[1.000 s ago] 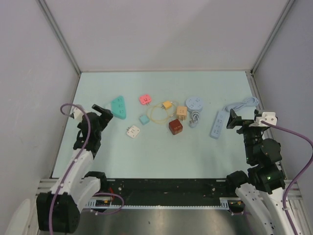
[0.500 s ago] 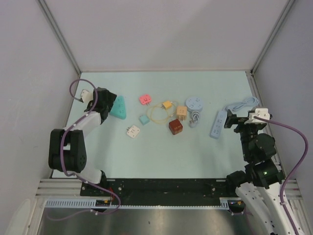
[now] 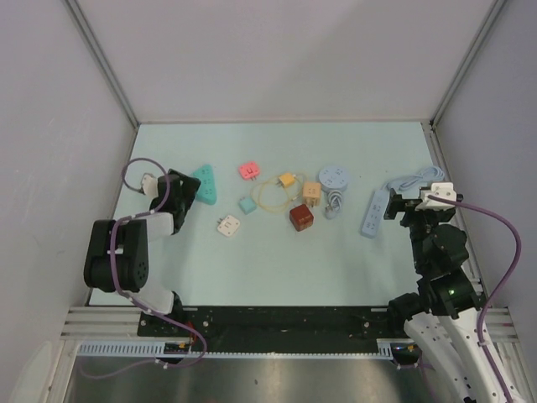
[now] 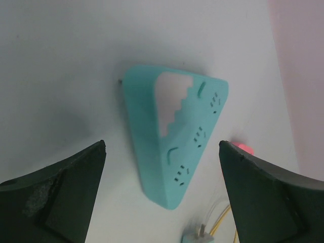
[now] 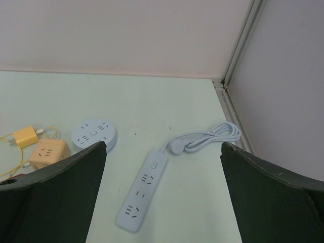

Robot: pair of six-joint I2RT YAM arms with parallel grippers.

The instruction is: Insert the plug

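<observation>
The left gripper (image 4: 162, 147) hung over the table (image 3: 336, 260) with its jaws wide apart and gripping nothing, and the teal triangular socket block (image 4: 172, 136) lay flat on the table under the gap. The right gripper (image 5: 163, 147) was spread just as wide and empty near the right wall, above the pale blue power strip (image 5: 143, 191). The plug (image 5: 176, 147) lay on the table just past the strip's far end, joined to the looped cord (image 5: 215, 134), with neither gripper touching it.
</observation>
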